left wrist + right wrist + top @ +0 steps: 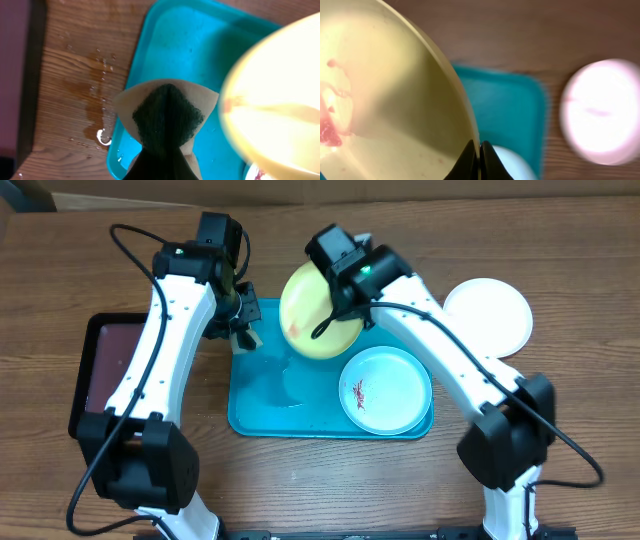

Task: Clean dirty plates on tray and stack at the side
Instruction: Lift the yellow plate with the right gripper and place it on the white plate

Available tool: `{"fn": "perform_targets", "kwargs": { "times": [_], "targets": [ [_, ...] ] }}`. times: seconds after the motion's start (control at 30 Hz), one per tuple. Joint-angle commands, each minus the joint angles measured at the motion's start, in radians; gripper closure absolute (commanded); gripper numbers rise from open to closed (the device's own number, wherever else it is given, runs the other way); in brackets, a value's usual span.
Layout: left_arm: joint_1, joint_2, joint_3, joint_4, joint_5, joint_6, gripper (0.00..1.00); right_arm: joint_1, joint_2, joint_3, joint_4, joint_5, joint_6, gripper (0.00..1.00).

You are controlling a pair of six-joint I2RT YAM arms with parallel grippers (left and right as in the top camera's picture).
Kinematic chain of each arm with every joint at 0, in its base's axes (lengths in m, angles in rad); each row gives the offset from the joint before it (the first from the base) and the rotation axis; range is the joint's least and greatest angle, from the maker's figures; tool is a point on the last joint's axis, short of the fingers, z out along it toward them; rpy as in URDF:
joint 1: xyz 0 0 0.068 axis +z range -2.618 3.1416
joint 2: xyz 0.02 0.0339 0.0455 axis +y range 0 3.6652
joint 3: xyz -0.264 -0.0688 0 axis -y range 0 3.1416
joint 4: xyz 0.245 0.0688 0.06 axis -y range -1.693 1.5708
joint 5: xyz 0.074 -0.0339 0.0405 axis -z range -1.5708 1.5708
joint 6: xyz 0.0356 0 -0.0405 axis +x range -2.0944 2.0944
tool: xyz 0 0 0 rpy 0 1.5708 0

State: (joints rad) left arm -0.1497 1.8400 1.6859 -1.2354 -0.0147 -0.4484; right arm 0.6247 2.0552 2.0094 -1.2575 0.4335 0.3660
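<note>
Right pincer [480, 152] clamped on rim of lime plate [315, 310], held above tray [260, 412], tilted, smeared face toward left pincer [242, 326] pinching sponge [167, 117]; aqua plate [386, 390] on tray, white plate [487, 317] on desk [570, 240]

one plate [385, 390] in tray [260, 410] | another plate [487, 317] — right of tray

Wooden table [560, 240]: blue tray [262, 405] mid-table; maroon tray [105, 355] by left edge; white plate [488, 315] toward right edge; water drops [97, 95] on wood beside blue tray.

Glossy plastic tray [262, 420], wood-grain table [580, 270]
</note>
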Motion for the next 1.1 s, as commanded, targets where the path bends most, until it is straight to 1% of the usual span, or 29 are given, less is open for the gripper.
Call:
{"fn": "perform_targets", "kwargs": {
  "times": [0.0,0.1,0.23,0.3,0.37,0.53,0.9,0.93,1.0,1.07],
  "targets": [
    [0.001,0.019,-0.027,0.018,0.042,0.022,0.95,0.020,-0.068,0.070,-0.029,0.303,-0.035,0.96],
    [0.002,0.019,-0.034,0.037,0.042,0.023,0.95,0.051,-0.084,0.075,-0.031,0.478,-0.113,0.96],
    [0.002,0.019,-0.034,0.048,0.050,0.024,0.96,0.122,-0.086,0.075,-0.031,0.762,-0.188,0.96],
    [0.002,0.019,-0.035,0.053,0.070,0.026,0.96,0.163,-0.086,0.075,-0.029,0.855,-0.197,0.96],
    [0.000,0.019,-0.035,0.056,0.080,0.026,0.96,0.198,-0.086,0.075,-0.027,0.892,-0.222,0.96],
    [0.001,0.019,-0.035,0.055,0.079,0.027,0.96,0.245,-0.086,0.075,-0.023,0.905,-0.253,0.96],
    [0.000,0.019,-0.035,0.055,0.087,0.046,0.96,0.240,-0.086,0.075,-0.024,0.905,-0.269,0.96],
    [0.000,0.019,-0.035,0.055,0.087,0.046,0.96,0.237,-0.086,0.075,-0.024,0.884,-0.269,0.96],
    [0.000,0.019,-0.035,0.055,0.087,0.053,0.96,0.219,-0.086,0.075,-0.024,0.777,-0.257,0.96],
    [0.000,0.019,-0.035,0.055,0.087,0.053,0.95,0.177,-0.086,0.075,-0.024,0.573,-0.253,0.96]
  ]
}}
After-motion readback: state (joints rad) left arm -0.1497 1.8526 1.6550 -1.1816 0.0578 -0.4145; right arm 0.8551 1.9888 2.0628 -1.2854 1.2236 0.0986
